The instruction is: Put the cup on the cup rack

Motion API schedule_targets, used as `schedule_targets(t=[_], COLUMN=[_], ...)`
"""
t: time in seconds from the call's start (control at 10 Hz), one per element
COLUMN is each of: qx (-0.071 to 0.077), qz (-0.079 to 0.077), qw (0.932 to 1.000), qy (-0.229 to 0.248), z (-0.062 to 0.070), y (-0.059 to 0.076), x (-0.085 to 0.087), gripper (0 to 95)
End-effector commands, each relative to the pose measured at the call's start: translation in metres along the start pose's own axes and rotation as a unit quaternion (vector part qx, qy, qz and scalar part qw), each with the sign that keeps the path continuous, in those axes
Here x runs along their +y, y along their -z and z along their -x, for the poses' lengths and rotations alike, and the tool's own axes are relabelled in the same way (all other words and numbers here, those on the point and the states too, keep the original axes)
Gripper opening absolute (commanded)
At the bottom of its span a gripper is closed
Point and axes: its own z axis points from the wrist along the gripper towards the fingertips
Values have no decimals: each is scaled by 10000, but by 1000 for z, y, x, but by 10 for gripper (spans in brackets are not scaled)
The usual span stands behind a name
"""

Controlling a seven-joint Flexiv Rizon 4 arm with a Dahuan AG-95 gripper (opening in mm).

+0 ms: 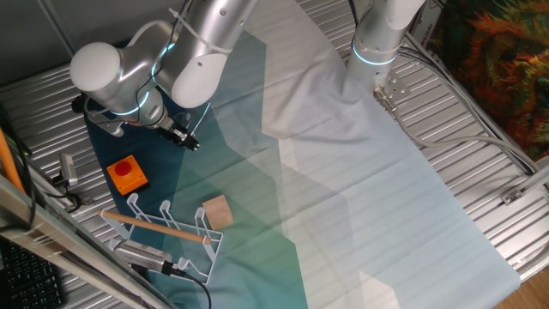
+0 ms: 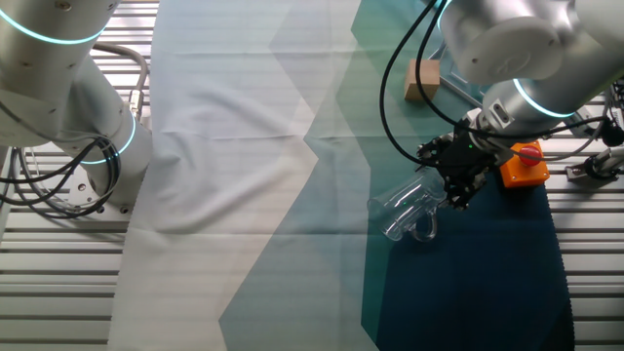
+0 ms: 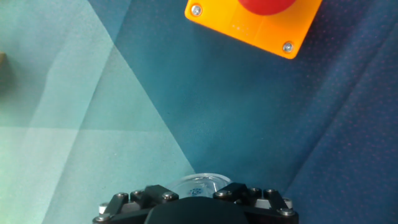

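The clear cup (image 2: 408, 210) lies tilted on its side over the dark blue cloth, with its handle pointing down. My gripper (image 2: 456, 193) is at its right end and looks closed on the rim. In the hand view the cup's round glass (image 3: 200, 183) shows right between the jaws of the gripper (image 3: 198, 198). In one fixed view the gripper (image 1: 186, 139) is behind the orange box and the cup is hard to make out. The white wire cup rack (image 1: 163, 228) with its wooden rod stands near the front left, well away from the gripper.
An orange box with a red button (image 1: 128, 175) sits between gripper and rack; it also shows in the other fixed view (image 2: 525, 164) and the hand view (image 3: 255, 22). A tan wooden block (image 1: 217, 211) lies beside the rack. A second arm's base (image 1: 377, 51) stands at the back.
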Motion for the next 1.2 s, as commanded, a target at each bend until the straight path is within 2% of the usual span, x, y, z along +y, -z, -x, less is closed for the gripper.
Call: schedule_targets(t=[0.1, 0.4, 0.7, 1.0, 1.2], qx=[-285, -307, -402, -668, -770], qz=[-37, -40, -41, -162, -175], qw=[9994, 9993, 9990, 9974, 9966], qy=[-192, -193, -207, -238, -251], z=[14, 14, 14, 13, 14], y=[26, 26, 27, 30, 36], x=[11, 11, 11, 15, 17], gripper=[0, 0, 0, 0, 0])
